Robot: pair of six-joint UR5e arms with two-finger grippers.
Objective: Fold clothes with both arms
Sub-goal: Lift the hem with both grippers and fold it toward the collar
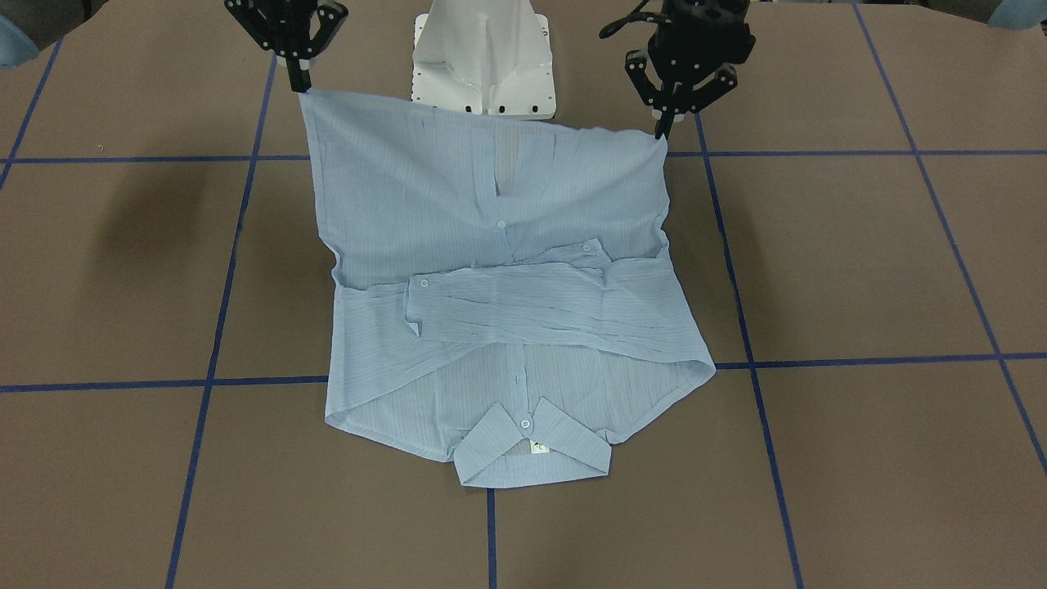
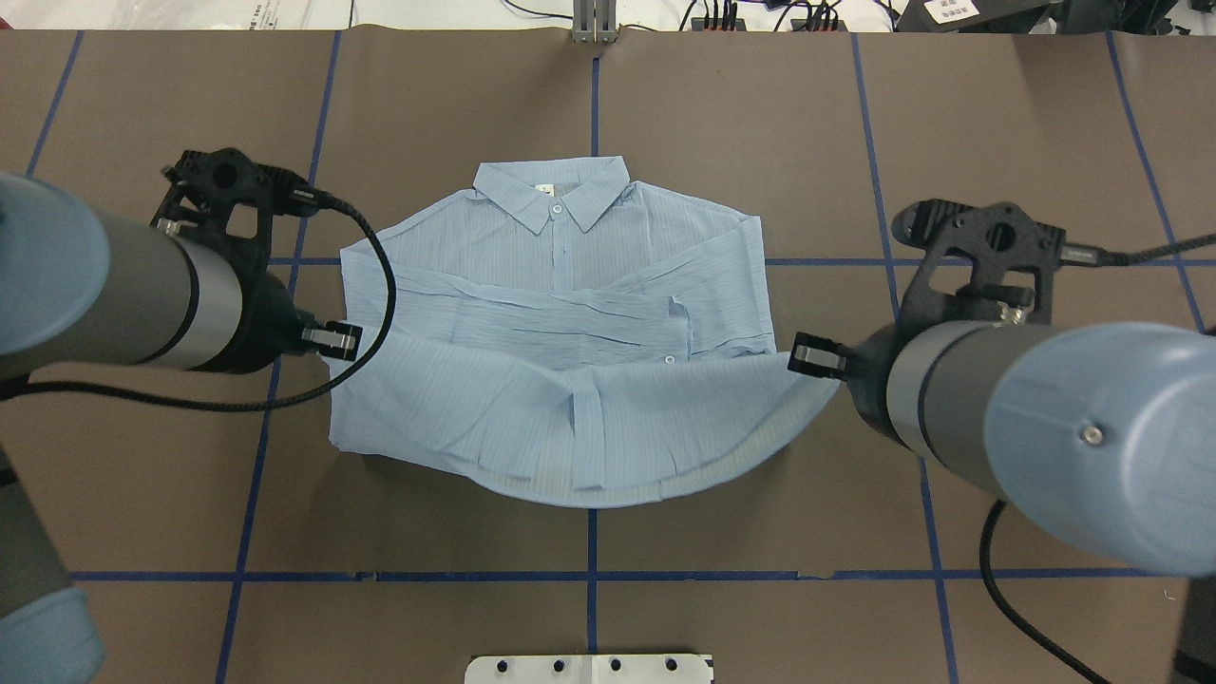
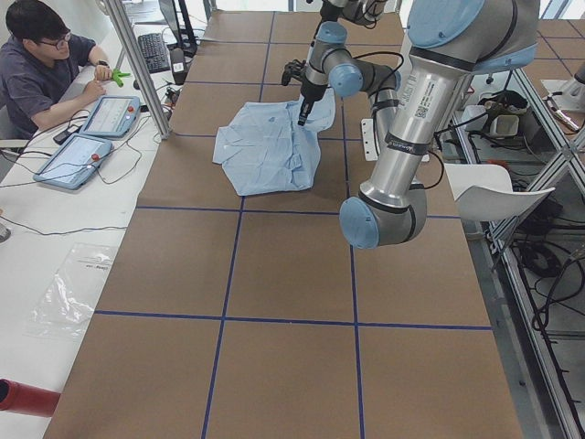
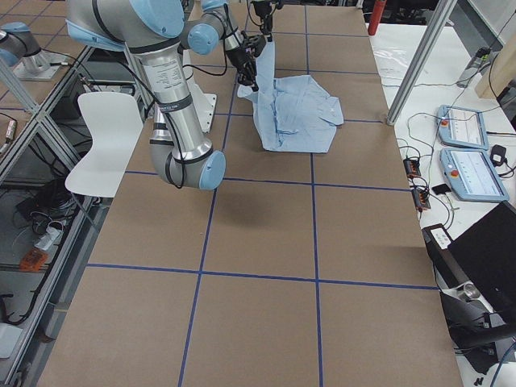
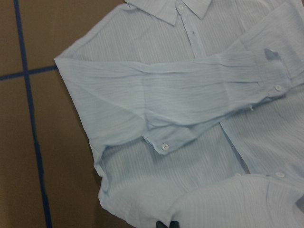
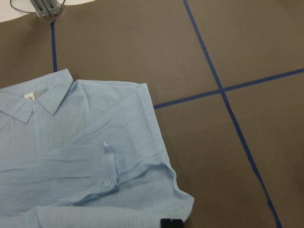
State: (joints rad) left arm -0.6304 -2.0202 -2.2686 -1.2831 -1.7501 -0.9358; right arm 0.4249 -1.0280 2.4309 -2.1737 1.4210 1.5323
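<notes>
The collar (image 1: 532, 446) of the light blue shirt (image 1: 393, 196) lies flat on the brown table (image 1: 859, 262), at the end of the shirt farthest from the white base (image 1: 483, 65). The sleeves (image 1: 523, 307) are folded across the chest. The hem (image 1: 491, 114) is lifted off the table, just in front of the base, and stretched between the two grippers.

The left gripper (image 1: 662, 129) has its fingers pressed together on one hem corner. The right gripper (image 1: 300, 82) pinches the other corner in the same way; its upper part is cut off by the picture edge.

In the overhead view both sets of fingertips show beyond the wrists. Each wrist camera shows only a small dark tip at its bottom edge, so the grip there is hard to judge. The raised cloth shows a button in the front view.
</notes>
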